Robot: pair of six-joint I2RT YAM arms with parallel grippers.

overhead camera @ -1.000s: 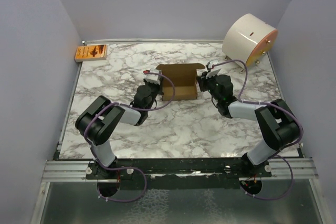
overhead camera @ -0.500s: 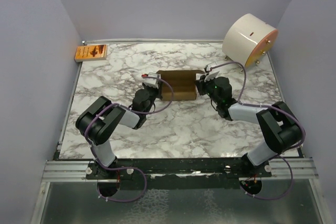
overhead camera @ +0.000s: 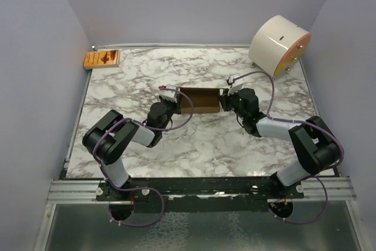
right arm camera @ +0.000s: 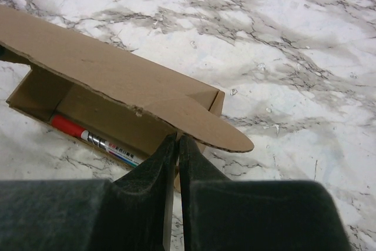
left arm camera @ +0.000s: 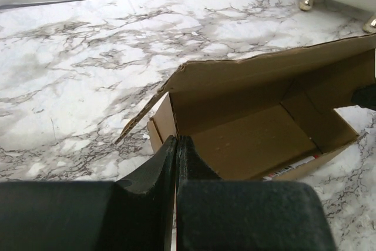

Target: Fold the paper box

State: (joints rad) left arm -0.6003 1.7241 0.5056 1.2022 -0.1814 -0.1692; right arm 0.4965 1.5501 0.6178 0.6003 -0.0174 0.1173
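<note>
Lid-closing stage I reckon: left gripper and right gripper both pressed together at the box ends, so next I'd tuck the lid down.

Counting up now: one cardboard box, and one red marker. One orange packet, one big white cylinder, one marble table. And two robot arms: left arm, right arm.
</note>
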